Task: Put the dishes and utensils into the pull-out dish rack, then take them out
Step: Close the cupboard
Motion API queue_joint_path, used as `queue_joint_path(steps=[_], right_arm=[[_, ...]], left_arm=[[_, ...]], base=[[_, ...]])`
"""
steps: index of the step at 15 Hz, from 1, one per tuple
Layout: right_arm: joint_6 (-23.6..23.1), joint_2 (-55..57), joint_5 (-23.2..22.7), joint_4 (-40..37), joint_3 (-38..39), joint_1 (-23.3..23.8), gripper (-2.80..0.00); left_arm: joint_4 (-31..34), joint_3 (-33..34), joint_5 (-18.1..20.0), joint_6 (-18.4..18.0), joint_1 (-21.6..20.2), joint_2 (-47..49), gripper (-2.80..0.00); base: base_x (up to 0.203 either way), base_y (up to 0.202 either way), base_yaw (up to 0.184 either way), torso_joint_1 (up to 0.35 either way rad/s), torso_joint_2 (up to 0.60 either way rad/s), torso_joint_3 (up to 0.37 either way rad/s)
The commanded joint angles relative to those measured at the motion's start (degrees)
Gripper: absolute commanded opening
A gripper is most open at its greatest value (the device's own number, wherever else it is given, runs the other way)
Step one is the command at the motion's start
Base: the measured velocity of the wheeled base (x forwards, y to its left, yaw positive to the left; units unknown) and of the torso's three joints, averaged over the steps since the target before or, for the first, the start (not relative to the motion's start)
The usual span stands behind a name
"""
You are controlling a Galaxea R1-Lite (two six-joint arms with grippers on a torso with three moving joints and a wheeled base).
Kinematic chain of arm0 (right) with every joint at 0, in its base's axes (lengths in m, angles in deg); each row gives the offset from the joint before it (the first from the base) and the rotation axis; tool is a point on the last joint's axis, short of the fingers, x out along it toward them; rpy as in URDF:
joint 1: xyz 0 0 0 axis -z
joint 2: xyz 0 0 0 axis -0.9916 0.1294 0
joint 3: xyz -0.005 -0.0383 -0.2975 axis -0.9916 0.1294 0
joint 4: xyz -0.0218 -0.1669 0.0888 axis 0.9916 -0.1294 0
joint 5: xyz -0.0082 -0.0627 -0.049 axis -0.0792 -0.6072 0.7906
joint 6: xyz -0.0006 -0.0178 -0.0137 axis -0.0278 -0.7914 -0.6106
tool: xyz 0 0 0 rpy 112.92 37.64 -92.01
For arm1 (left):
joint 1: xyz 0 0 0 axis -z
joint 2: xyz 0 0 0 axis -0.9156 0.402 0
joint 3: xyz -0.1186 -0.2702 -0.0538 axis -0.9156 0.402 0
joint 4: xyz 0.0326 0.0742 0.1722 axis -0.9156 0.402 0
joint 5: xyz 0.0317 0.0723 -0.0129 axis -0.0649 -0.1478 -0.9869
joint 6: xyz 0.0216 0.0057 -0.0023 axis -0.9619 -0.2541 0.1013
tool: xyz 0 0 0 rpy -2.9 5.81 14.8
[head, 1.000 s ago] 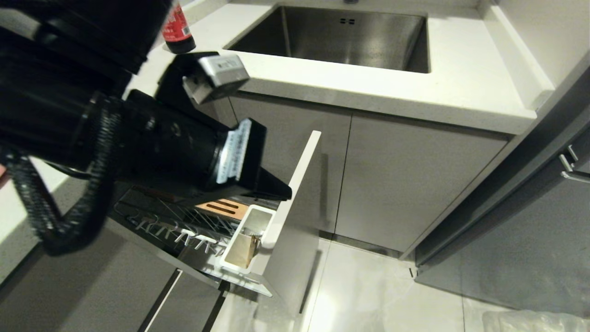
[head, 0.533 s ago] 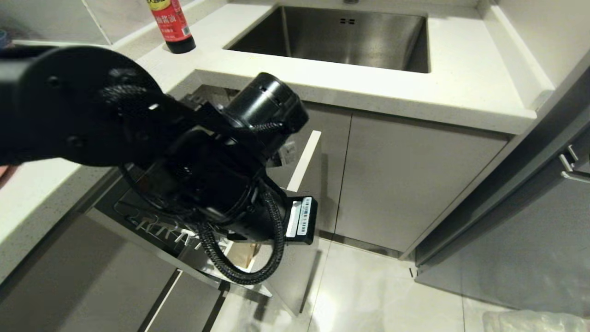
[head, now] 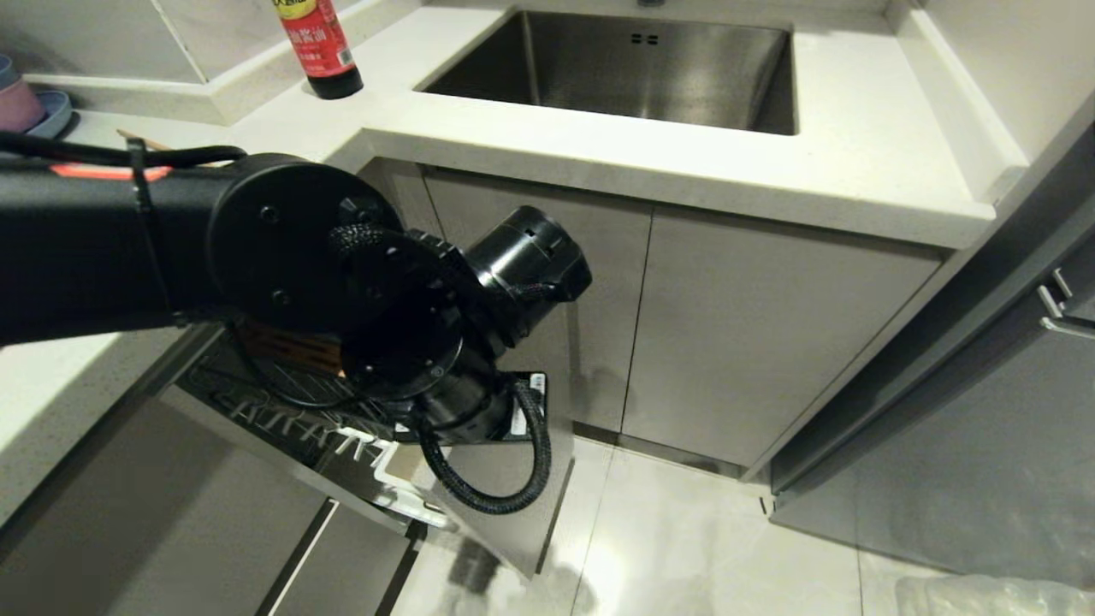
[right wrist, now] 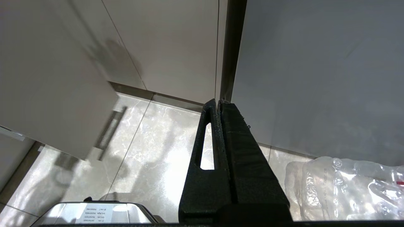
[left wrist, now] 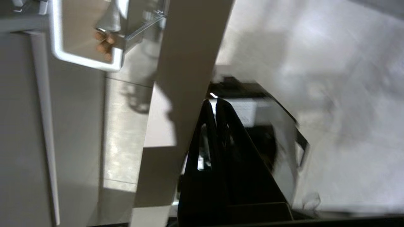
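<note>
The counter (head: 599, 145) runs across the head view from 9 o'clock to 3 o'clock, with the steel sink (head: 633, 68) sunk into it at 12 o'clock and a dark sauce bottle (head: 321, 47) at 11 o'clock. Pale grey cabinet doors (head: 753, 342) stand below the counter, above the tiled floor (head: 684, 547) at 6 o'clock.

The left arm (head: 257, 257) reaches across from 9 o'clock toward the centre, covering much of the pull-out dish rack (head: 282, 411), which stands pulled out at 7 o'clock. The rack's chrome wires, its slotted wooden board (head: 287, 349) and a corner of its white utensil caddy (head: 402, 479) show beneath the arm; its narrow grey front panel (head: 505, 513) tilts toward 6 o'clock.

In the left wrist view the left gripper (left wrist: 215, 102) has its jaws pressed together on nothing, just beside the front panel's edge, with the caddy at 11 o'clock holding something brownish that cannot be made out.

The right gripper (right wrist: 218, 104) hangs over the floor, jaws closed and empty, a clear plastic bag (right wrist: 347, 189) at 4 o'clock.

Stacked bowls (head: 26, 107) sit at 10 o'clock on the counter.
</note>
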Motion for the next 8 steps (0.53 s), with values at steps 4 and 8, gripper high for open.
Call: queue_joint_path(steps=[4,8], right_arm=[[0.0,0.0,0.0,0.0,0.0,0.0,-2.80],[0.0,0.0,0.0,0.0,0.0,0.0,-2.80]], left_arm=[[2.1,0.8,-5.7,0.6,-4.5,-3.6,-2.80],[2.2,4.5,-12.2,0.7,-12.4,-7.3,-2.80]], base=[[0.000,0.000,0.000,0.000,0.00,0.000],[0.000,0.000,0.000,0.000,0.00,0.000]])
